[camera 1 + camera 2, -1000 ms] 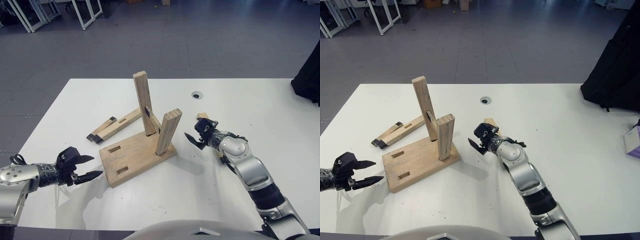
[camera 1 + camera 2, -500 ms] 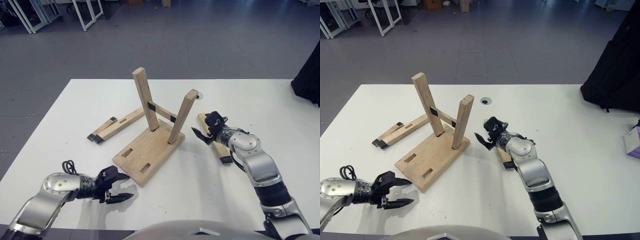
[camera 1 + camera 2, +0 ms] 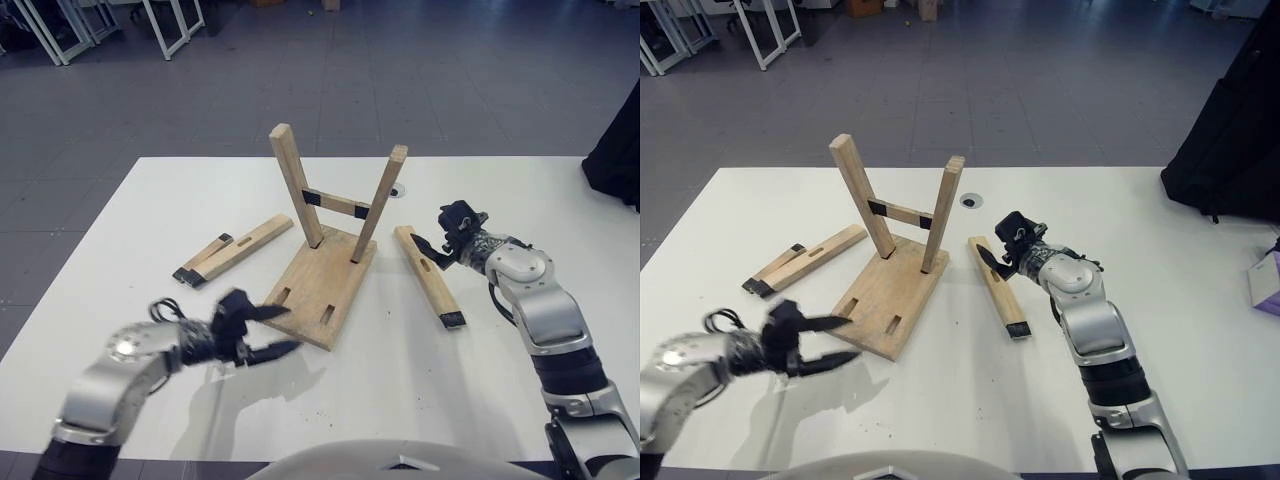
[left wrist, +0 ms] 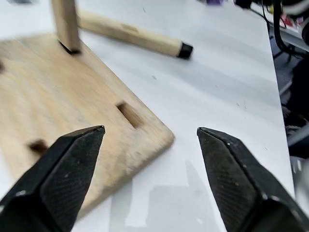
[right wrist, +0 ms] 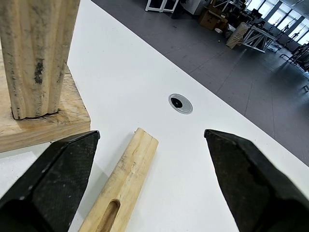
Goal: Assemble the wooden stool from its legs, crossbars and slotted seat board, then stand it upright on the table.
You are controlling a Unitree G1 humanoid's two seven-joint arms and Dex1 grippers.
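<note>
Since a second ago the seat board (image 3: 322, 290) has swung round on the bench (image 3: 400, 380), two legs (image 3: 298, 185) up, and our spread left hand (image 3: 285, 328) has reached its near corner. Our right hand (image 3: 432, 247), also spread, hangs just right of the loose leg (image 3: 428, 276) lying lengthwise towards us.

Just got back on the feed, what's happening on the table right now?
The stool is half built. The seat board lies flat on the table with two legs standing in it, joined by a crossbar. Its two near slots are empty. The left gripper is open at the board's near corner. The right gripper is open by the far end of a loose leg. Neither holds anything. Other loose pieces lie left of the board.
</note>
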